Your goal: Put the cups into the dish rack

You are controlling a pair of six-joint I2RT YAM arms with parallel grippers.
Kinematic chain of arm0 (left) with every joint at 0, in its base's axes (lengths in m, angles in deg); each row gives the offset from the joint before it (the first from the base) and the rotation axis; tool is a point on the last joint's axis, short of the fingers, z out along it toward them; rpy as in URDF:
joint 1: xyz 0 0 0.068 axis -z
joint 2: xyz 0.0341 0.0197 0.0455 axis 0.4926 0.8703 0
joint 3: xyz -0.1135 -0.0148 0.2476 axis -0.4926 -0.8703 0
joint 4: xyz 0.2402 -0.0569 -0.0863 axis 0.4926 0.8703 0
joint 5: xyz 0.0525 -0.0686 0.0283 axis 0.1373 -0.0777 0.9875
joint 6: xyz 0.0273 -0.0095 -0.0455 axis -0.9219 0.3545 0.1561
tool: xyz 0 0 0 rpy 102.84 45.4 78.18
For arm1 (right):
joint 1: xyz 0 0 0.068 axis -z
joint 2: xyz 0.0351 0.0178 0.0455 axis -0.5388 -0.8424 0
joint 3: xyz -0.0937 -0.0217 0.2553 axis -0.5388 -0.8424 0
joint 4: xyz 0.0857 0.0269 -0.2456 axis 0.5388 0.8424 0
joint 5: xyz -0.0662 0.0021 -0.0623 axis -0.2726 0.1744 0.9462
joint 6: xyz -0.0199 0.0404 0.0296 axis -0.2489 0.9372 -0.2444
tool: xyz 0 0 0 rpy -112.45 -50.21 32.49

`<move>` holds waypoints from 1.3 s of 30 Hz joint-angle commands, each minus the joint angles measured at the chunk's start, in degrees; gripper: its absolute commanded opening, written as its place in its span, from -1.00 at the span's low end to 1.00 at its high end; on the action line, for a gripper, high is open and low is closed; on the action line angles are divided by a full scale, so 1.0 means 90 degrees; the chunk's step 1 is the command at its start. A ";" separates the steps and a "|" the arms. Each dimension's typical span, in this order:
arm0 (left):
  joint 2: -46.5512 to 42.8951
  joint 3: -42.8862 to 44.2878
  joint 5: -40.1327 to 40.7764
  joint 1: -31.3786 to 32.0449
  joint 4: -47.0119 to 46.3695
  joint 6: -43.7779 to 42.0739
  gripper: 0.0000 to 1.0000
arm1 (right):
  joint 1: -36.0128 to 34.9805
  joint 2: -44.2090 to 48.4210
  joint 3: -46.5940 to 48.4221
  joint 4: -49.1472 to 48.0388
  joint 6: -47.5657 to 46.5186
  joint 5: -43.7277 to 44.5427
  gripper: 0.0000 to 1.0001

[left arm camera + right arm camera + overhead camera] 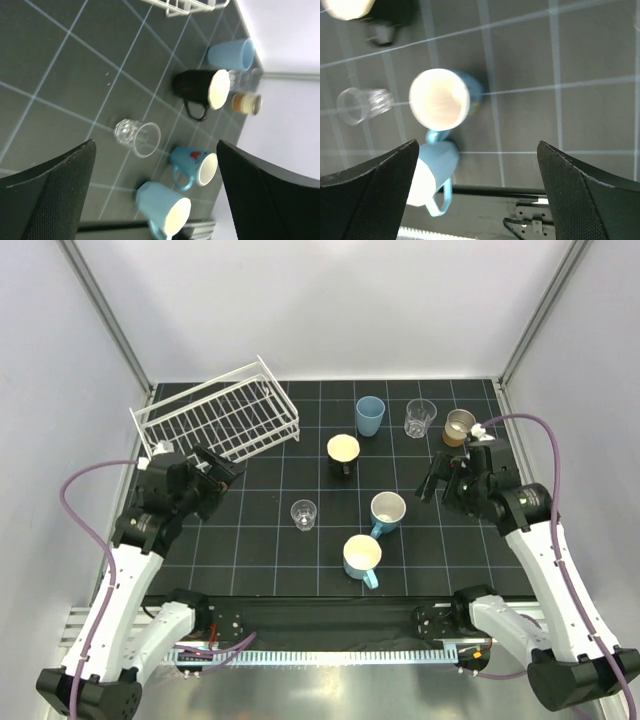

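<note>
The left fingers [228,472] are spread wide with nothing between them, and the right fingers [432,485] are the same; both hang above the black gridded tabletop [250,530]. Between the two pairs stand a small clear glass [303,513], nearer the left fingers, and a blue mug [387,510], nearer the right ones. A second blue mug [362,557] stands just nearer the arm bases. Farther out than both pairs stand the black mug [343,453], blue tumbler [370,417] and taller clear glass [420,418]. The brown cup [459,427] is just beyond the right fingers. The white dish rack [200,425] sits close beyond the left fingers, and every cup is outside it.
</note>
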 commanded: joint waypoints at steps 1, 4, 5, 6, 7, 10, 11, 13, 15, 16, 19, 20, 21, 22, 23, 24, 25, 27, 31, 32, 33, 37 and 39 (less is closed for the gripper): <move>0.0294 0.0711 -0.0629 -0.0116 0.1048 -0.1464 0.99 | -0.0030 -0.0069 0.0521 -0.0089 -0.0864 -0.1013 0.99; 0.0547 0.0859 -0.0982 -0.0174 0.1057 -0.1779 0.99 | -0.0021 0.0155 0.0286 -0.0586 -0.1070 -0.1882 0.99; 0.0577 0.0879 -0.1031 -0.0184 0.1019 -0.1789 1.00 | -0.0030 0.0185 0.0208 -0.0887 -0.1040 -0.2106 0.99; 0.0607 0.0889 -0.1138 -0.0203 0.0902 -0.1818 0.99 | -0.0021 0.0011 0.0217 -0.0929 -0.1011 -0.2370 0.99; 0.0665 0.0869 -0.1352 -0.0204 0.0833 -0.1867 0.99 | -0.0021 -0.0135 0.0237 -0.0930 -0.0991 -0.2469 0.99; 0.0753 0.0869 -0.1588 -0.0213 0.0735 -0.1906 0.99 | -0.0157 -0.0761 0.0461 -0.0910 -0.1098 -0.2519 0.99; 0.0773 0.0850 -0.1608 -0.0213 0.0706 -0.1916 0.99 | -0.0235 -0.0897 0.0636 -0.0939 -0.1157 -0.2422 0.99; 0.0802 0.0850 -0.1618 -0.0213 0.0686 -0.1945 0.91 | -0.0517 -0.1336 0.0880 -0.0969 -0.1235 -0.2002 0.94; 0.0870 0.0859 -0.1696 -0.0213 0.0696 -0.1965 0.82 | -0.0655 -0.1717 0.1329 -0.0813 -0.1303 -0.1855 0.82; 0.0900 0.0869 -0.1735 -0.0213 0.0706 -0.1965 0.79 | -0.0791 -0.2125 0.1476 -0.0793 -0.1352 -0.1787 0.77; 0.1007 0.0889 -0.1774 -0.0213 0.0793 -0.1926 0.78 | -0.1065 -0.2693 0.1955 -0.0821 -0.1294 -0.1281 0.73; 0.1027 0.0908 -0.1745 -0.0204 0.0890 -0.1926 0.78 | -0.1191 -0.2860 0.2149 -0.0841 -0.1226 -0.1153 0.72; 0.1085 0.0928 -0.1706 -0.0213 0.0969 -0.1916 0.78 | -0.1212 -0.3006 0.2248 -0.0871 -0.1148 -0.1045 0.70; 0.1095 0.0966 -0.1686 -0.0213 0.1018 -0.1907 0.79 | -0.1241 -0.3317 0.2336 -0.0939 -0.1089 -0.0851 0.69; 0.1114 0.0967 -0.1686 -0.0204 0.1086 -0.1897 0.79 | -0.1280 -0.3465 0.2530 -0.0959 -0.0847 -0.0704 0.68; 0.1134 0.0986 -0.1754 -0.0213 0.1096 -0.1907 0.80 | -0.1290 -0.3622 0.2648 -0.0969 -0.0748 -0.0635 0.67; 0.1125 0.1006 -0.1803 -0.0213 0.1116 -0.1907 0.80 | -0.1290 -0.3797 0.2765 -0.1046 -0.0670 -0.0576 0.65; 0.1134 0.1035 -0.2036 -0.0213 0.1106 -0.1994 0.85 | -0.1358 -0.4305 0.3175 -0.1027 -0.0494 -0.0234 0.62; 0.1056 0.1045 -0.2213 -0.0213 0.1067 -0.2121 0.79 | -0.1378 -0.5057 0.3761 -0.1212 -0.0425 0.0030 0.57; 0.1027 0.0997 -0.2243 -0.0213 0.1048 -0.2131 0.79 | -0.1378 -0.5397 0.4023 -0.1203 -0.0434 0.0049 0.55; 0.1027 0.0986 -0.2272 -0.0213 0.1067 -0.2131 0.81 | -0.1388 -0.5536 0.4161 -0.1184 -0.0473 0.0050 0.54; 0.0998 0.0908 -0.2467 -0.0213 0.1067 -0.1995 0.99 | -0.1388 -0.6229 0.4699 -0.1164 -0.0571 0.0030 0.40; 0.0988 0.0869 -0.2458 -0.0213 0.1096 -0.1956 0.99 | -0.1388 -0.6580 0.4972 -0.1106 -0.0610 -0.0009 0.33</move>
